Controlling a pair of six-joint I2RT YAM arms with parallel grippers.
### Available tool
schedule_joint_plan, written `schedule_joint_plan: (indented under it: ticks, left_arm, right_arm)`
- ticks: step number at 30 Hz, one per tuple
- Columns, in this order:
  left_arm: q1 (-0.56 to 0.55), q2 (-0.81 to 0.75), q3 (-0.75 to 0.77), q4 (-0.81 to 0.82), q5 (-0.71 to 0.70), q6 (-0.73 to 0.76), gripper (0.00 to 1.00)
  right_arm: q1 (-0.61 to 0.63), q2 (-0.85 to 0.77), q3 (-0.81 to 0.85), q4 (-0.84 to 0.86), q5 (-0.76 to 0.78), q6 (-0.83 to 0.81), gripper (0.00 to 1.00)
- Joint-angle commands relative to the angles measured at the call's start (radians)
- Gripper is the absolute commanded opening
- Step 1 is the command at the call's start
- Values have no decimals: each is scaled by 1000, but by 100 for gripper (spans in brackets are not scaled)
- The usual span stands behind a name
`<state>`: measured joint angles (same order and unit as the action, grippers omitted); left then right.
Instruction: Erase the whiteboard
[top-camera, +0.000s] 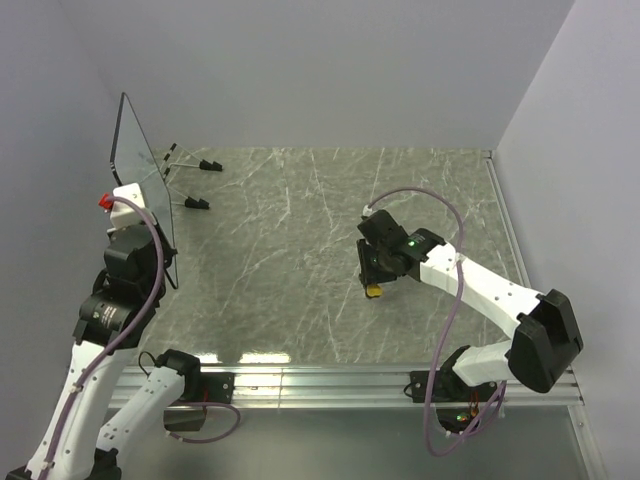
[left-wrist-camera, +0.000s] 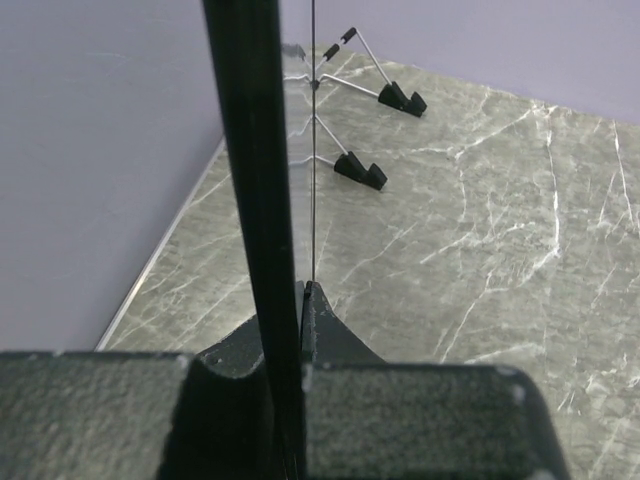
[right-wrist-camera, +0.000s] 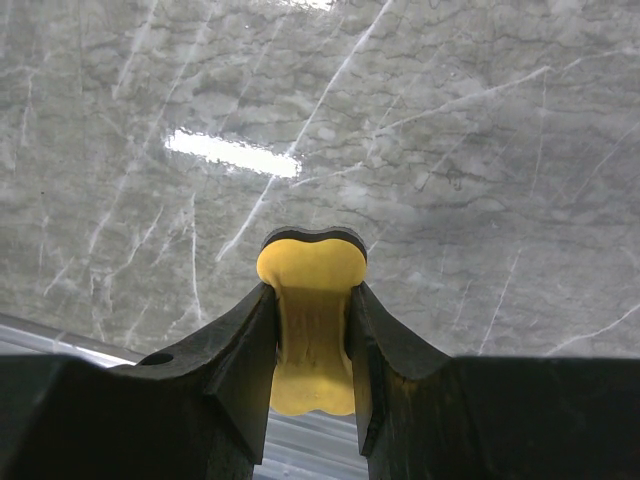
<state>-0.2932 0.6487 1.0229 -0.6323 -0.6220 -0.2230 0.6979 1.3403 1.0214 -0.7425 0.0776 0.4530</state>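
left claw (left-wrist-camera: 303, 300) clamped on upright whiteboard (top-camera: 140, 170), far left; right claw (right-wrist-camera: 312, 300) pinching yellow eraser (right-wrist-camera: 310, 265), well apart; wiping seemingly not yet begun.

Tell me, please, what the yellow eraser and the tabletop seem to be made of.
The yellow eraser looks like matte foam or soft rubber: dull, rounded, no glare. The tabletop looks like polished grey marble or marble-print laminate: white veins, a sharp lamp reflection.

L arm (top-camera: 105, 310) raised, L fingers (left-wrist-camera: 335, 335) pinched shut, R arm (top-camera: 490, 290) stretched fwd, R fingers (right-wrist-camera: 240, 360) gripping, pointed down
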Motion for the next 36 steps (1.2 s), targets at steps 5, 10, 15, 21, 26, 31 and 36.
schedule_joint_plan:
  ticks: [5, 10, 15, 21, 26, 31, 36]
  left_arm:
    - [5, -57, 2, 281, 40, 13, 0]
    - [5, -14, 123, 257, 151, -35, 0]
    - [5, 19, 226, 241, 174, -27, 0]
    - [6, 29, 164, 259, 124, 7, 0]
    - [22, 49, 118, 304, 97, 16, 0]
    - [113, 81, 77, 362, 146, 31, 0]
    - [210, 89, 28, 398, 240, 17, 0]
  right_arm:
    - [12, 33, 83, -9, -4, -2, 0]
    - [20, 46, 91, -11, -6, 0, 0]
    - [20, 45, 80, 5, 2, 7, 0]
    - [20, 33, 49, 23, 4, 15, 0]
    - [20, 16, 23, 19, 14, 1, 0]
    - [20, 13, 19, 17, 22, -17, 0]
    - [20, 29, 39, 17, 27, -28, 0]
